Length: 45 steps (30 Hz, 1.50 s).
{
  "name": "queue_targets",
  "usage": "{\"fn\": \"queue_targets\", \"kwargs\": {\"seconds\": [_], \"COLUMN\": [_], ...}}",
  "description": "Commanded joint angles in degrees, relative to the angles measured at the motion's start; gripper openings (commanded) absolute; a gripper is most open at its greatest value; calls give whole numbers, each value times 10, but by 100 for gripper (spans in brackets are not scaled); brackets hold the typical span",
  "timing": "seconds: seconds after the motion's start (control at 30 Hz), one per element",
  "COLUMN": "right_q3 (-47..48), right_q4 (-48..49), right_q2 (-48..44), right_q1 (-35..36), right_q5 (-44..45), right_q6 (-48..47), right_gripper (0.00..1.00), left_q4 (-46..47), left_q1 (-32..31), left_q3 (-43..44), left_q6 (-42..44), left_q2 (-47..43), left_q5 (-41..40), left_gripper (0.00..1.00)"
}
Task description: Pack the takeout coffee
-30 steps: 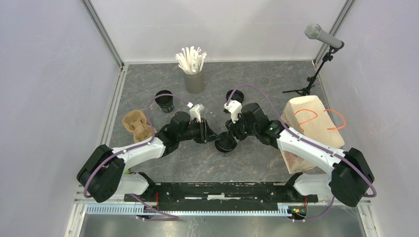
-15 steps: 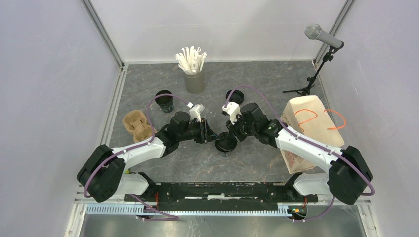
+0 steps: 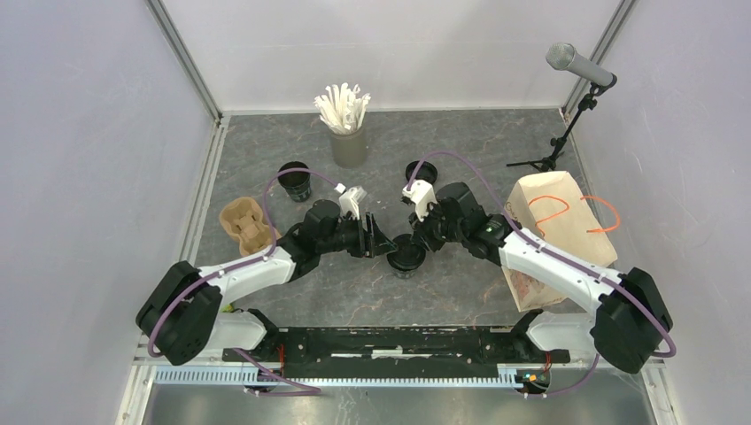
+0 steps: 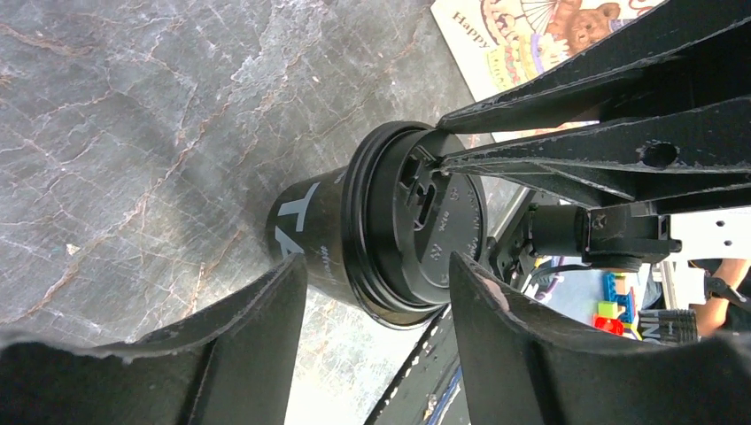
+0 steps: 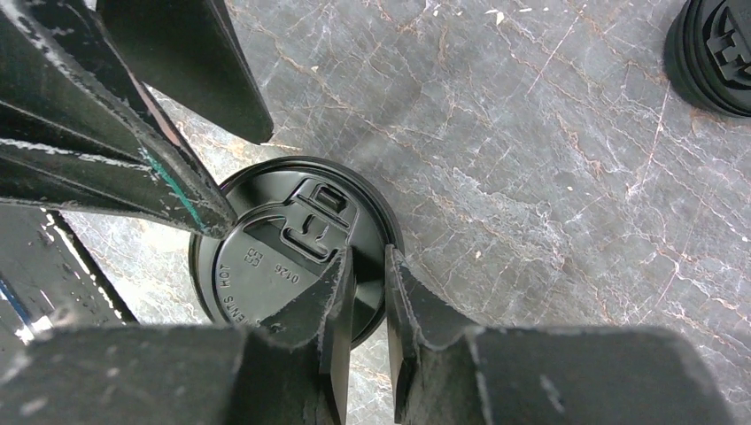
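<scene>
Marble-grey tabletop between white walls carried a black tapered disposable cup centrally. Left gripper jaws stood apart flanking it; right gripper jaws sat nearly together atop its round black lid.

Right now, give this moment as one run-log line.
left gripper open beside lidded cup | right gripper shut, tips on lid | cup upright

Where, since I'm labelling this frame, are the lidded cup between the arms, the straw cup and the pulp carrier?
Lidded cup (image 5: 266,257): right wrist view, on its lid top.
Straw cup (image 3: 349,149): top external view, on its grey wall.
Pulp carrier (image 3: 245,223): top external view, on its middle.
</scene>
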Motion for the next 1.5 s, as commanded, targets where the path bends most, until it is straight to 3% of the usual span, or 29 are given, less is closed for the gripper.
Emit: {"fn": "queue_targets", "kwargs": {"seconds": [0.0,0.3,0.7,0.97,1.27,1.47], "right_q3": [7,-2,-8,-12,-22,-36], "right_q4": [0,7,12,10,29,38], "right_q2": [-19,-23,-16,-15,-15,-14], "right_q1": [-2,-2,-2,-2,-3,-2], "right_q5": [-14,-31,-29,-35,-42,-41], "right_q6": [-3,13,19,32,48,52], "right_gripper": [22,22,22,23,23,24], "left_q4": [11,6,29,29,29,16], "left_q1": [-2,-2,-16,-18,-18,-18], "left_q3": [15,-5,-35,-31,-26,-22], "left_q6": [10,2,-42,-41,-30,-16], "left_q2": [-28,-46,-34,-14,0,3], "left_q5": [17,26,26,15,11,7], "left_gripper": [69,83,82,68,63,52]}}
